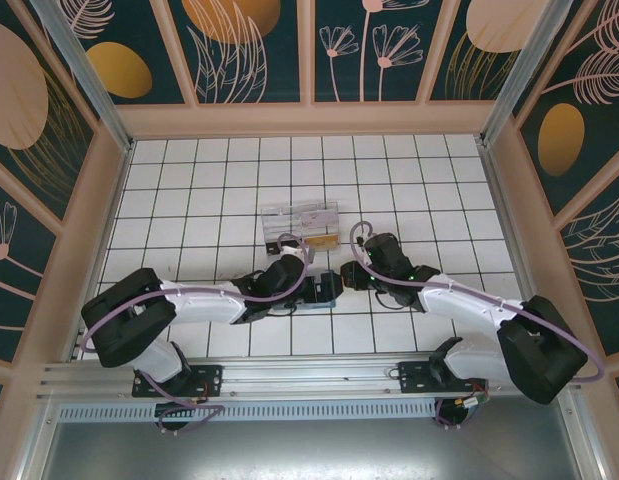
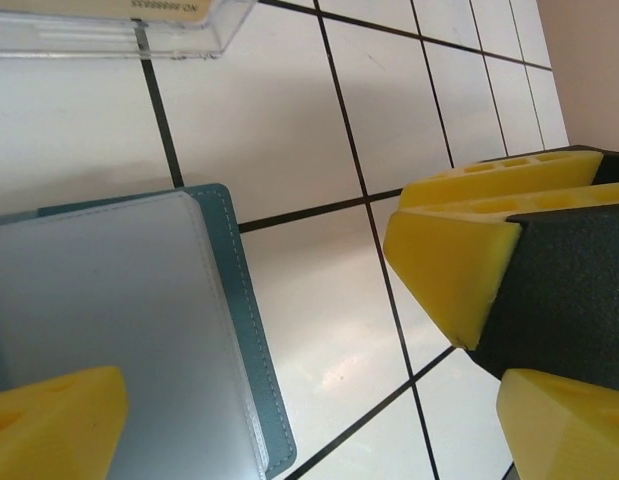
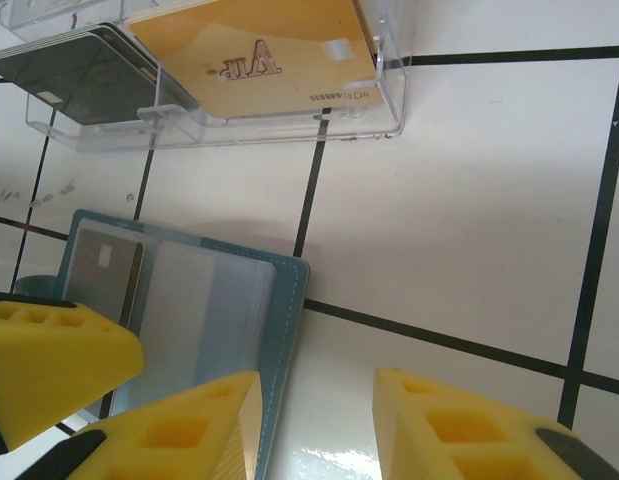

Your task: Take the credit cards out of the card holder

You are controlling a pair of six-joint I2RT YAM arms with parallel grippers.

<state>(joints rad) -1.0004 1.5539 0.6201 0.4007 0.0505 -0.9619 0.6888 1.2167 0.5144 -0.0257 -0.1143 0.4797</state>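
The wide left end effector [image 2: 309, 400] should go to the pocketed card on the left side of the open card holder [image 3: 219, 300]. The narrowly parted, empty right end effector [image 3: 317, 400] should hold the card holder by its right edge.

Top external: mounted high, above and behind the arm bases [image 1: 179, 380], tilted down and forward over the tiled table [image 1: 209, 180]. Bases sit at 6 o'clock, back wall [image 1: 309, 120] at 12. Wide, distant view.
Left wrist: very close to the tiles. Card holder [image 2: 139, 330] at 8 o'clock, clear box [image 2: 119, 30] at 11.
Right wrist: close, slightly further off. Card holder at 8, clear box at 12.
All three views share card holder and clear box.
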